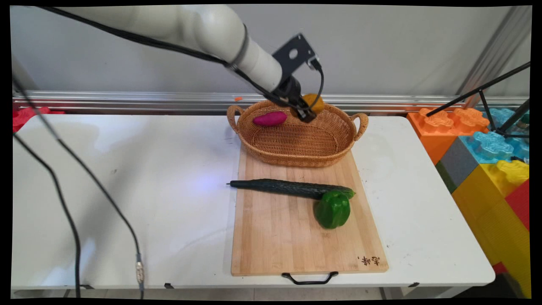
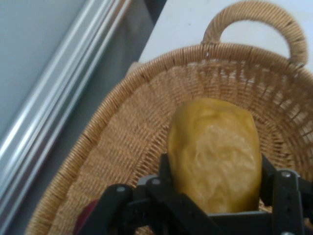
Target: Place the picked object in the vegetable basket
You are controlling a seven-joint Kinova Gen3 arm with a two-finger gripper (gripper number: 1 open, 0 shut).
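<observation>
Jaws clenched on the yellow-brown potato (image 2: 214,154), one finger on each flank, gripper (image 1: 305,113) hanging over the far side of the wicker basket (image 1: 296,159). Potato is held above the basket floor, near the far rim, not resting on anything as far as I can tell. Long axis runs along the gripper's line, free end pointing away from the hand toward the basket wall and handle. Risks, my judgement: surface looks smooth and rounded and the fingers grip the lower flanks only, so it could slip or pivot out. Released here, it might roll toward the purple sweet potato (image 1: 269,118) lying in the basket's left end. Cucumber (image 1: 288,188) and green pepper (image 1: 332,209) sit on the cutting board (image 1: 275,237), close together.
</observation>
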